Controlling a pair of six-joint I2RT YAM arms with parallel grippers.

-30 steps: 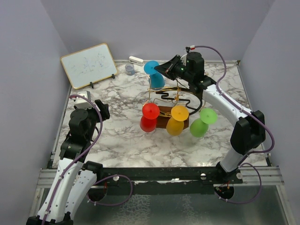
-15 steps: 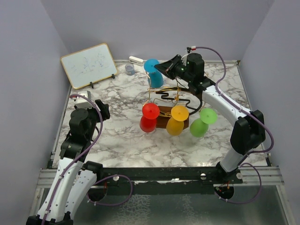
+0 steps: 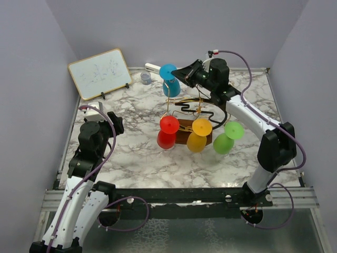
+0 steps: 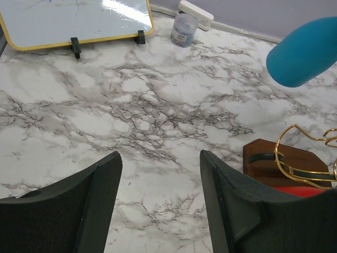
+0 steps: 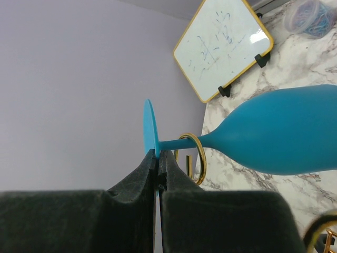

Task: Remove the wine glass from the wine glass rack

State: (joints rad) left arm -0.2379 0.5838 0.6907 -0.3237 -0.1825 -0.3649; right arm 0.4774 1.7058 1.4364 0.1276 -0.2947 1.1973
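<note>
The blue wine glass (image 3: 169,84) hangs tilted at the back of the gold wire rack (image 3: 184,105) on its dark wooden base (image 3: 185,130). My right gripper (image 3: 181,75) is shut on the edge of the glass's flat foot (image 5: 149,126). In the right wrist view the gripper (image 5: 158,158) pinches the foot, and the stem seems to pass through a gold hook loop (image 5: 199,158). The bowl (image 5: 284,137) points away. My left gripper (image 3: 111,121) is open and empty over the left of the table; in its wrist view (image 4: 160,158) the blue bowl (image 4: 303,52) is at top right.
Red (image 3: 168,132), yellow (image 3: 199,134) and green (image 3: 227,137) glasses hang upside down on the rack's front. A whiteboard (image 3: 100,73) stands at back left, with a small jar (image 3: 146,78) and a white eraser (image 3: 152,67) by the back wall.
My right gripper has moved the blue glass a little upward. The left arm has not moved.
</note>
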